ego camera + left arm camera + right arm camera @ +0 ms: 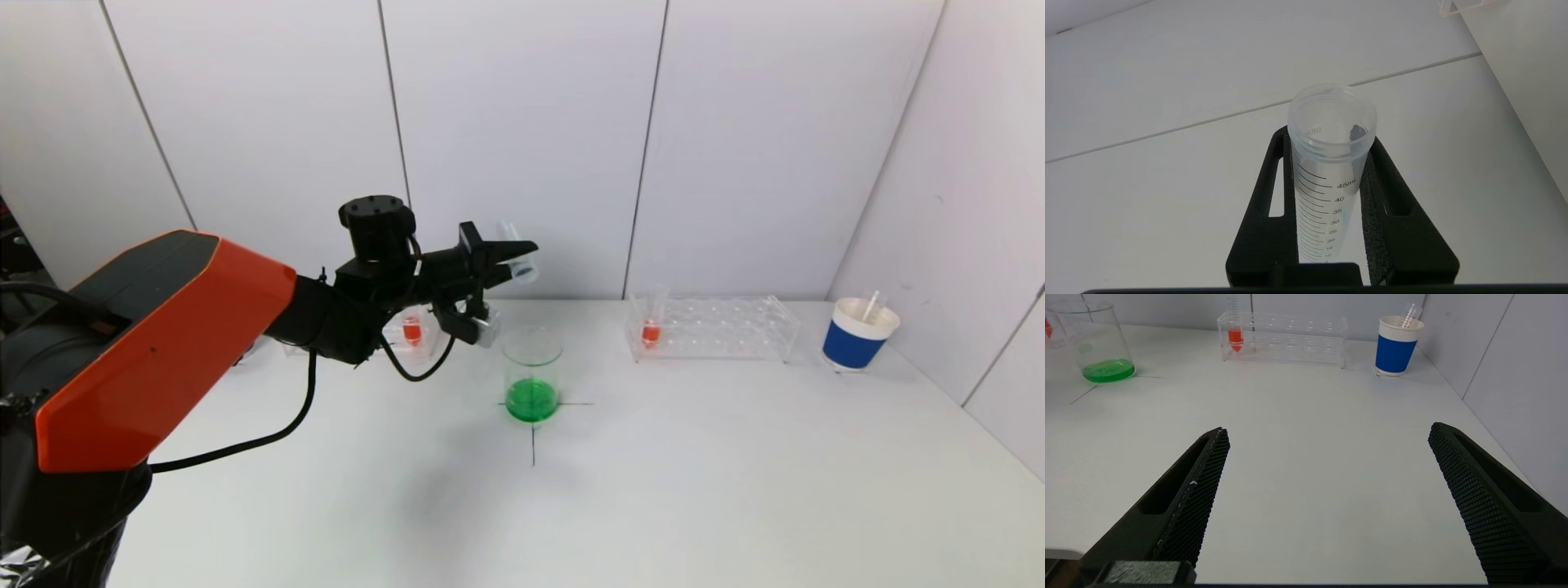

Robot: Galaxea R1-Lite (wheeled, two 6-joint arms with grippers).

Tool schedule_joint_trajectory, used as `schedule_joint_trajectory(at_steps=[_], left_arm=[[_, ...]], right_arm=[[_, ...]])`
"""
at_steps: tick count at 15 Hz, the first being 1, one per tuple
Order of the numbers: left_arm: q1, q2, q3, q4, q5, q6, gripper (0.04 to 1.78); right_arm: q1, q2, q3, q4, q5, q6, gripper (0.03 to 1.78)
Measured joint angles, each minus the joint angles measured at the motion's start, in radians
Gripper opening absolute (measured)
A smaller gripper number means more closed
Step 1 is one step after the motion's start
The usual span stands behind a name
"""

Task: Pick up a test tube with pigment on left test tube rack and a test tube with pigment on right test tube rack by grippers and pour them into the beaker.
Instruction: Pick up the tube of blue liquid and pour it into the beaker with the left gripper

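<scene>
The left gripper point(1331, 212), black with rough foam-lined jaws, is clamped on a clear, empty plastic test tube point(1331, 163) printed with graduations up to "45mL", raised above the glass beaker point(532, 371) of green liquid. The right gripper point(1327, 490), its honeycomb-textured jaws spread wide and holding nothing, hovers over the white bench point(1306, 428).

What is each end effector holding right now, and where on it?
Left end effector clamps a clear test tube on its graduated body, below the rim. Right end effector holds nothing.
</scene>
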Motion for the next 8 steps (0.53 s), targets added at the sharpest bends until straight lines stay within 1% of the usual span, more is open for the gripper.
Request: schedule_joint_trajectory(at_steps=[6,8], left_arm=[[0.000,-0.005,0.000,-0.003,-0.001,0.019,0.45],[0.001,-0.009,-0.001,-0.005,-0.001,0.049,0.45]], right_arm=[[0.000,0.000,0.000,0.000,0.000,0.000,1.77],[0.000,0.000,0.000,0.000,0.000,0.000,1.77]])
